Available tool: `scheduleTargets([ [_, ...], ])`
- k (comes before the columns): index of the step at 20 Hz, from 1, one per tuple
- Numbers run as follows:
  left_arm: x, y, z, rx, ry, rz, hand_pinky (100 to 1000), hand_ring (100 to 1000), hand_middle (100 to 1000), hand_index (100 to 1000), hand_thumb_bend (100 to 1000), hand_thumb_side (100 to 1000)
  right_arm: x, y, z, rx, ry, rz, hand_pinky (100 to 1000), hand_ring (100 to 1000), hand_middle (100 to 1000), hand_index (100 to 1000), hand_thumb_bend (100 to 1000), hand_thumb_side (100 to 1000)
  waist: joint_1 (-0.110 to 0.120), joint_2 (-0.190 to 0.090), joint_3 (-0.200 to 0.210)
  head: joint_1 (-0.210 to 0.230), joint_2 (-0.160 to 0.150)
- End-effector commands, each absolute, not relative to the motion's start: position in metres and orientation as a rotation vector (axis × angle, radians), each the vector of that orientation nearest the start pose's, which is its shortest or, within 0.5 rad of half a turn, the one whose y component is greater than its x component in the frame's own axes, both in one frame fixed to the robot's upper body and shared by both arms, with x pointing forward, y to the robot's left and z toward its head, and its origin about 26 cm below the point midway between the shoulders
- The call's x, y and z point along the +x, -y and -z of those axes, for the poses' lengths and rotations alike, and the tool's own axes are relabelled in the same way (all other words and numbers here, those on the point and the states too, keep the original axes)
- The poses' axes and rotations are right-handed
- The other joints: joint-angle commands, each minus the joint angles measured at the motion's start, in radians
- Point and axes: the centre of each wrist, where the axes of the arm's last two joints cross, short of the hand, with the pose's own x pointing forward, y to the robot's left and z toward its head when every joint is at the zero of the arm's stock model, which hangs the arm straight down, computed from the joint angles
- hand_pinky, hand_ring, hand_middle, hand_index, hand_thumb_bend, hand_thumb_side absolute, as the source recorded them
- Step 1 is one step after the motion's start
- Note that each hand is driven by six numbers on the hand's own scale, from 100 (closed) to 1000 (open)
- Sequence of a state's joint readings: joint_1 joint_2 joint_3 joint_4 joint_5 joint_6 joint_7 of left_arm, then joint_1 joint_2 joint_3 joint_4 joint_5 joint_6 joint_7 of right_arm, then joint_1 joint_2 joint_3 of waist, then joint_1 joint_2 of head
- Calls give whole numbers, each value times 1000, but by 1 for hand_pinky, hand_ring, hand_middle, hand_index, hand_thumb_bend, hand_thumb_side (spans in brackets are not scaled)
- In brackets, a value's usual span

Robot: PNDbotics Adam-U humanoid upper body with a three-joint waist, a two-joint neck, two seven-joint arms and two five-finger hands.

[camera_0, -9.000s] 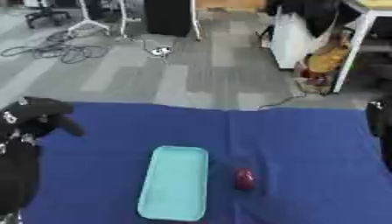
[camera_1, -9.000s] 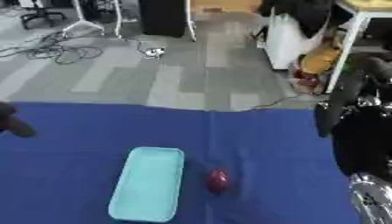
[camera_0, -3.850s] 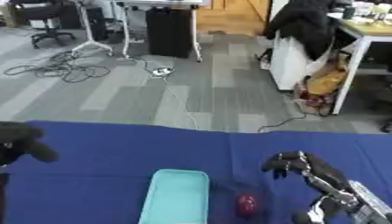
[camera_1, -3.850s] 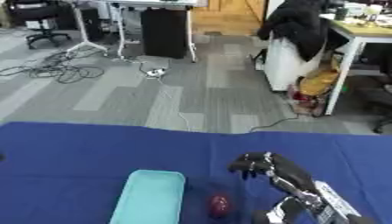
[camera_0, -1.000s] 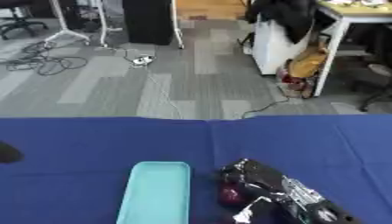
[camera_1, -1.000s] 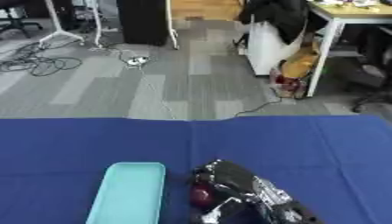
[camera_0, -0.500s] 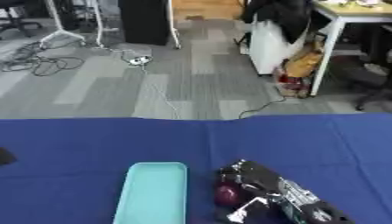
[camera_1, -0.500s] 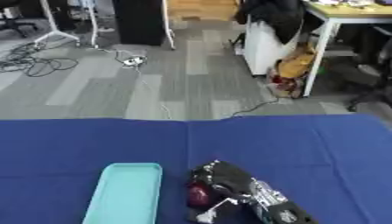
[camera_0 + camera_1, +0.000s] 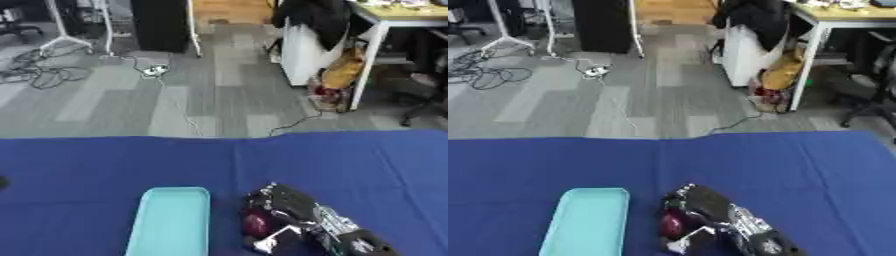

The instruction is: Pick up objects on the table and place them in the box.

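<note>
Right hand point(image 9: 282, 212) curled around dark red object point(image 9: 256, 223) beside box point(image 9: 171, 220)

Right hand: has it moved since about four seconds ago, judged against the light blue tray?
Yes. The right hand closed in leftward toward the light blue tray and now curls around the dark red round object.

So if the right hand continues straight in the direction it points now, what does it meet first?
The right hand points up-left and is already curled round the dark red object. Beyond that, probably the far end of the light blue tray, though depth is unclear.
</note>
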State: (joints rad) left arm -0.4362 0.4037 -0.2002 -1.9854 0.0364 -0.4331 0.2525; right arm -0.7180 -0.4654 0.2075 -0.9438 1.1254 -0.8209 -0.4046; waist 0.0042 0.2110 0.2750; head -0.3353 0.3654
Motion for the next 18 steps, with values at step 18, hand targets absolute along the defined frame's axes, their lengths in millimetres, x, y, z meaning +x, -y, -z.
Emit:
scheduleTargets([
  [18,304,-211,-229,144,-3417,-418,460,496,613,735,427,811,443,292,-131,541,-2837,1897,100,100,100,370,100,725,7,-13,1,-34,-6],
])
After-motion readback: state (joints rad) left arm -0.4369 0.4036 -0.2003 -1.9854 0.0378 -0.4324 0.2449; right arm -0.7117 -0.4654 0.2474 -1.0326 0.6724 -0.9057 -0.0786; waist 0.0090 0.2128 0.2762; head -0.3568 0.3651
